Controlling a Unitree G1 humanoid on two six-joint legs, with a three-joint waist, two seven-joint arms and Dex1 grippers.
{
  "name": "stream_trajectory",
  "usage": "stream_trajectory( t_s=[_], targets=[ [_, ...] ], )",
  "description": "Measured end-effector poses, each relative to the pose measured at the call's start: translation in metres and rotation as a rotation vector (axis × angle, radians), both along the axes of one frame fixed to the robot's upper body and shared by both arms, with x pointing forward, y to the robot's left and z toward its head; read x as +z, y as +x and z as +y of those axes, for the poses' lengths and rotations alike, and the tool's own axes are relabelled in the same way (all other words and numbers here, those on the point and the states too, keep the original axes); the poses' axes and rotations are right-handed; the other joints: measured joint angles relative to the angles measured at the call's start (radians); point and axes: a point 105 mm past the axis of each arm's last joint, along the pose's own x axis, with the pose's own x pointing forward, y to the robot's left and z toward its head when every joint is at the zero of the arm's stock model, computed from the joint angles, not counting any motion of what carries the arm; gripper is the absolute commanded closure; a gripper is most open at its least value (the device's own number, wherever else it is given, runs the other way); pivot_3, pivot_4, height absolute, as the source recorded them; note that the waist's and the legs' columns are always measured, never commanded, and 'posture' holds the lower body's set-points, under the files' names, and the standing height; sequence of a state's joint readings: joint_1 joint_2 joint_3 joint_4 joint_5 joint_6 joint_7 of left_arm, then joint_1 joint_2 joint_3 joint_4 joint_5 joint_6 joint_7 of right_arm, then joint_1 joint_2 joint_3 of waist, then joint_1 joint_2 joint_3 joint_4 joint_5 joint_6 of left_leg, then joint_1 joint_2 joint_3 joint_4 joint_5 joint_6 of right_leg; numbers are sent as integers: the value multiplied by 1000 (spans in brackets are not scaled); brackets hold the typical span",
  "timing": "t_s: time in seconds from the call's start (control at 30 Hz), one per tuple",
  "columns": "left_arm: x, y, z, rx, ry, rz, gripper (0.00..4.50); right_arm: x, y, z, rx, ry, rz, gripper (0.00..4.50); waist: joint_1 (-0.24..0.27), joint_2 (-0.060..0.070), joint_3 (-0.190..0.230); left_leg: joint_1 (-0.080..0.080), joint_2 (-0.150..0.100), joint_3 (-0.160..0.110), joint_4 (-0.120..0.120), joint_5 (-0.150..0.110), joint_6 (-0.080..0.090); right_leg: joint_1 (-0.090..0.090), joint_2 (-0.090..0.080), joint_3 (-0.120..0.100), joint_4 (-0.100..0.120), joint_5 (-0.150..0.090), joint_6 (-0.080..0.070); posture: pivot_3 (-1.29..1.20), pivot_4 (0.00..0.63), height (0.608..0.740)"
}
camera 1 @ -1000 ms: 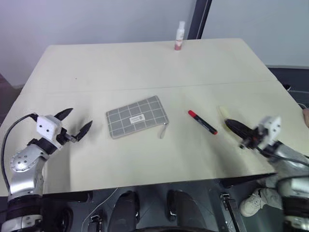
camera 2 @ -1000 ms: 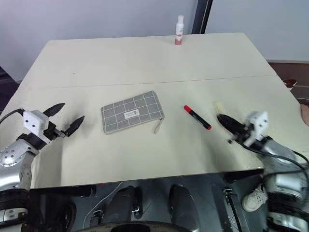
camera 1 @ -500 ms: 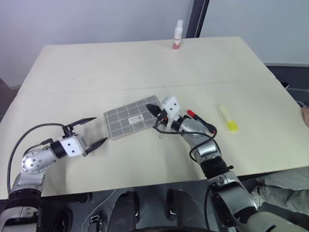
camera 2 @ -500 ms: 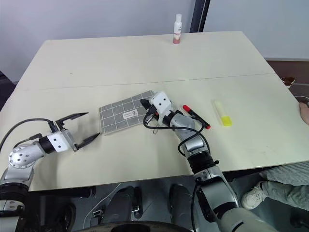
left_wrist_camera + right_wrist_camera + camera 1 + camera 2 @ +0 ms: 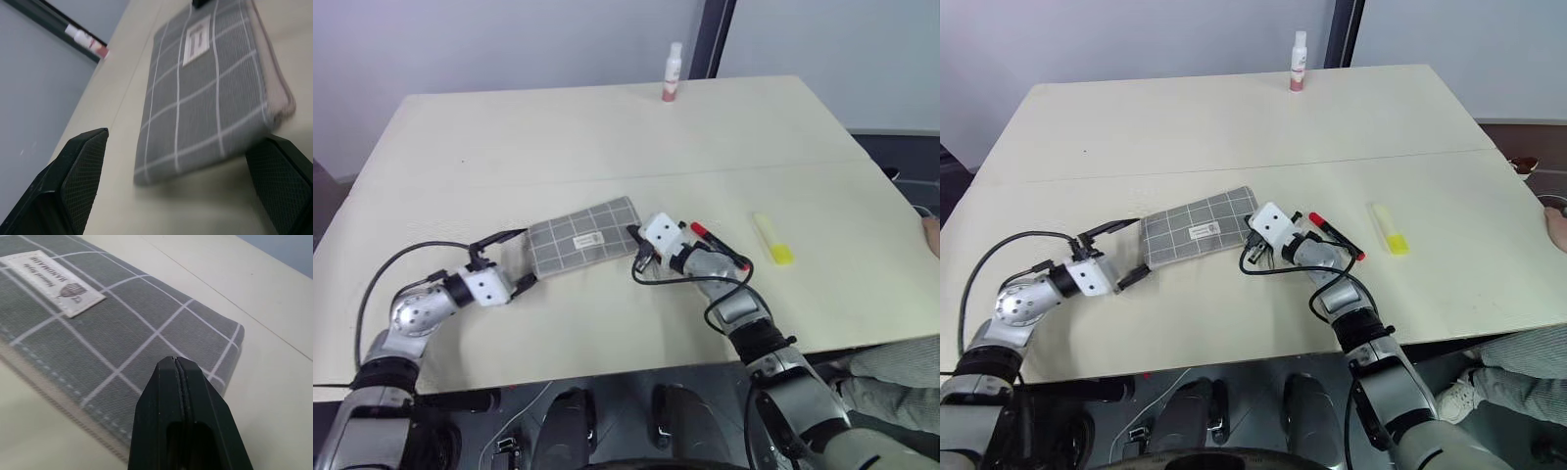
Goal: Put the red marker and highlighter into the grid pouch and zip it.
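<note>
The grid pouch (image 5: 579, 235) lies flat near the table's middle, its white label (image 5: 63, 290) facing up. My left gripper (image 5: 512, 260) is open and level at the pouch's left end, with one finger (image 5: 78, 181) on each side of that short edge. My right gripper (image 5: 175, 363) is shut, its tips over the pouch's right end; nothing shows between them. Just right of that hand lies the red marker (image 5: 713, 242), partly hidden behind my right wrist. The highlighter (image 5: 771, 238) lies further right on the table.
A white-and-pink bottle (image 5: 673, 73) stands at the table's far edge. A black cable loops under my right gripper, near the pouch's right end. Bare tabletop (image 5: 558, 147) stretches behind the pouch.
My right arm swung in from the table's right edge to the pouch's right end. My left gripper slid right and rolled level until its open fingers straddle the pouch's left end.
</note>
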State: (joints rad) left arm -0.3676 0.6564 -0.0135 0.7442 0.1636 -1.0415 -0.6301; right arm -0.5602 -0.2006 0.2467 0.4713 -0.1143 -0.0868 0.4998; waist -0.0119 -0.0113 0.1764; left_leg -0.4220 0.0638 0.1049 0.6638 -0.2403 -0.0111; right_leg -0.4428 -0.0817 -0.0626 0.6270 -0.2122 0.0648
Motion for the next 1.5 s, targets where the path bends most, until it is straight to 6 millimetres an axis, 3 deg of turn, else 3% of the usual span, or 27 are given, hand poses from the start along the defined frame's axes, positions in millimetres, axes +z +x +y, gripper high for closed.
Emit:
stream_trajectory(
  t_s=[0.07,0.17,0.3,0.47,0.53,0.57,0.8,0.9,1.03,1.27,1.5],
  targets=[
    [-3,0,-8,-37,3,14,914,1,0,0,0,-1,1,4500,-2,0,0,0,0,0,0,0,0,0,0,0,0,0,0,0,150,740],
    [-9,-3,-15,-70,0,35,2479,2,-1,0,1,-1,0,4500,-2,0,0,0,0,0,0,0,0,-1,1,0,0,0,0,0,150,740],
    [1,1,-13,-71,-4,3,4451,3,-1,1,3,1,-4,4500,-3,2,-1,0,0,0,0,0,0,0,0,0,1,0,0,0,150,740],
    [1,2,-8,-50,-33,12,4451,4,-4,2,11,16,3,4500,-4,3,-2,1,0,0,0,0,0,0,0,0,1,0,0,0,150,740],
    [1,2,-6,-37,-51,15,4500,5,-6,2,13,30,8,3951,-4,3,-2,1,1,0,0,0,0,-1,0,0,1,0,0,0,150,740],
    [1,2,-5,-32,-58,17,4500,6,-6,2,15,40,7,3653,-4,3,-2,1,1,0,0,0,0,-1,0,0,1,0,0,0,150,740],
    [1,-1,2,31,-152,58,4500,43,-14,-8,25,199,5,40,-5,3,-2,0,2,0,-1,0,0,-1,0,0,1,0,0,0,150,740],
    [2,-3,1,45,-174,70,4500,45,-20,-22,26,193,35,40,-4,3,-2,-1,3,-1,-1,0,0,-2,0,0,-1,0,0,0,150,740],
    [5,-3,2,92,-225,71,4500,31,-29,-40,10,175,131,40,-1,3,-2,-3,2,-1,-1,0,0,-3,0,0,-1,-1,0,0,150,740],
    [17,3,-4,124,-277,54,4500,35,-23,-39,-42,201,146,40,-3,3,-2,-3,2,-1,-1,0,0,-4,1,0,-1,0,0,0,150,740],
    [30,4,-15,118,-310,9,4500,23,-21,-33,-77,208,226,40,-2,3,-1,-5,2,-1,-1,0,0,-4,0,0,-2,0,0,0,150,740]
  ],
)
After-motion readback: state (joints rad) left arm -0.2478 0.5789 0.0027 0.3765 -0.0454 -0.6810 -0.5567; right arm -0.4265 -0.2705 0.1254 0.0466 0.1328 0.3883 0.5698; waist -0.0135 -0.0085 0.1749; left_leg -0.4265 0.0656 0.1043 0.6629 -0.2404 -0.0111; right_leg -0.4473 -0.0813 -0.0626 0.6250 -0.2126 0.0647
